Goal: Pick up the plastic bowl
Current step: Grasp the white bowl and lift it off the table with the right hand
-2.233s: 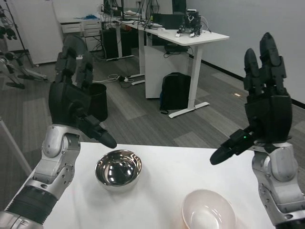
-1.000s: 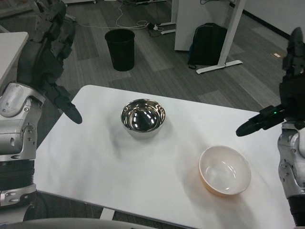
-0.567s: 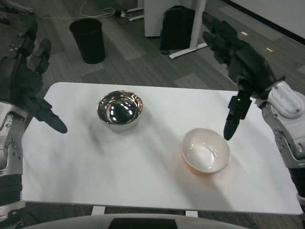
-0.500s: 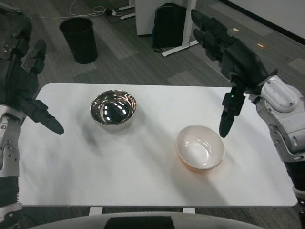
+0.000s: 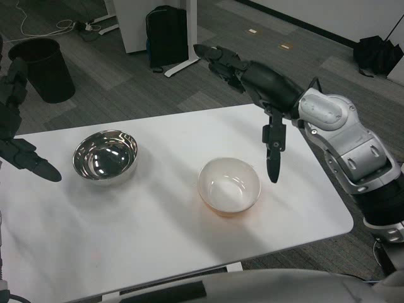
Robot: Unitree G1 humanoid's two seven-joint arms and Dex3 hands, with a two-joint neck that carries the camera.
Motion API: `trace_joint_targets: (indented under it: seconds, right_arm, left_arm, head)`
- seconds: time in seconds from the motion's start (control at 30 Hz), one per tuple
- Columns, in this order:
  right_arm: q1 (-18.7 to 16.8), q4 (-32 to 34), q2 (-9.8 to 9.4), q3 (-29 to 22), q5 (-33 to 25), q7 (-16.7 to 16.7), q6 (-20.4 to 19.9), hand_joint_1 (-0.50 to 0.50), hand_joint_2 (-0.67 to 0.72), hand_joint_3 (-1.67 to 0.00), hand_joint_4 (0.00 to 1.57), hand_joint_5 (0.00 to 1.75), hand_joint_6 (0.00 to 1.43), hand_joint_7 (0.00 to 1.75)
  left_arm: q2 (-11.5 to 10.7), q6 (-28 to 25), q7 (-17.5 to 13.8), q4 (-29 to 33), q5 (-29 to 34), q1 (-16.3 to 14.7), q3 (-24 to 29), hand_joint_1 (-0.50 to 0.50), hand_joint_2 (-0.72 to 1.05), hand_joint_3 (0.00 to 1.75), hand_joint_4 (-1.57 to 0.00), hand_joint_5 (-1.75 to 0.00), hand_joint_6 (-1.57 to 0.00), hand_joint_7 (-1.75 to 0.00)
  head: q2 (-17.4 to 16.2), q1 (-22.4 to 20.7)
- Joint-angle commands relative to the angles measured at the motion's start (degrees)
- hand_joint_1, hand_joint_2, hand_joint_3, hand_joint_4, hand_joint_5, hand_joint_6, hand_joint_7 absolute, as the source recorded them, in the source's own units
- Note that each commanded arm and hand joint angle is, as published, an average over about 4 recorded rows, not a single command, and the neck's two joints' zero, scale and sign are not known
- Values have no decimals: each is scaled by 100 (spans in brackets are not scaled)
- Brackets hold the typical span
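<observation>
White table point(image 5: 158, 233), seen from above and skewed, its far edge running from lower left to upper right; grey carpeted floor lies beyond it. On the floor behind the table stand a desk leg with a black backpack point(image 5: 166, 35) leaning by it, a black bin point(image 5: 39, 68) at upper left, and a dark bag point(image 5: 377, 55) at upper right. Right arm point(image 5: 353, 151), silver, reaches in from the right edge over the table's far right corner. Right hand point(image 5: 262, 85), black, held above the table and apart from everything on it: fingers stretched out and spread toward the upper left, thumb hanging straight down, its tip just right of the bowl point(image 5: 229, 186) and above the tabletop; nothing is grasped. Left hand point(image 5: 16, 136), black, shows only in part at the left edge, fingers raised and apart, thumb pointing right toward the steel bowl point(image 5: 105, 156) without touching it; it holds nothing. Steel bowl, mirror-bright and upright, stands on the left part of the table. The bowl, the plastic one, stands upright right of the table's centre, well apart from the steel bowl: round and deep, glossy cream-white inside with soft highlights, the outer wall showing a pale orange tint at the base, where an orange glow falls on the tabletop.
</observation>
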State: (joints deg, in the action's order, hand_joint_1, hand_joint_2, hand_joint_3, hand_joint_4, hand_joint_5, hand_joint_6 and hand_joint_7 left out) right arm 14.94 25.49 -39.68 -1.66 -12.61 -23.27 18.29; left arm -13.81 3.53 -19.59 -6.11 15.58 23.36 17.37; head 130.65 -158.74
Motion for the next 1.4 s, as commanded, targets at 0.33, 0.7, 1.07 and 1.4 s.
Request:
trace_joint_targets:
  seconds: [0.33, 0.7, 1.07, 1.4]
  right_arm:
    - [-224, 115, -67, 904, 1441, -358, 43, -46, 41, 0, 0, 0, 0, 0]
    - [-400, 128, -482, 1418, 2641, -736, -40, -46, 41, 0, 0, 0, 0, 0]
    - [-376, 150, -341, 2178, 4108, -1289, -218, -46, 41, 0, 0, 0, 0, 0]
    - [-378, 141, -383, 2543, 5317, -1386, -862, -46, 31, 0, 0, 0, 0, 0]
  left_arm:
    - [-140, 43, 12, -417, -20, 477, -163, -50, -72, 9, 0, 0, 0, 0]
    - [-131, 36, 29, -415, -73, 574, -157, -50, -72, 9, 0, 0, 0, 0]
    - [-116, 41, 51, -432, -73, 675, -51, -50, -72, 9, 0, 0, 0, 0]
    - [-118, 60, 69, -602, -73, 692, -27, -50, -72, 9, 0, 0, 0, 0]
  head:
    - [115, -26]
    - [122, 20]
    - [83, -107]
    - [53, -170]
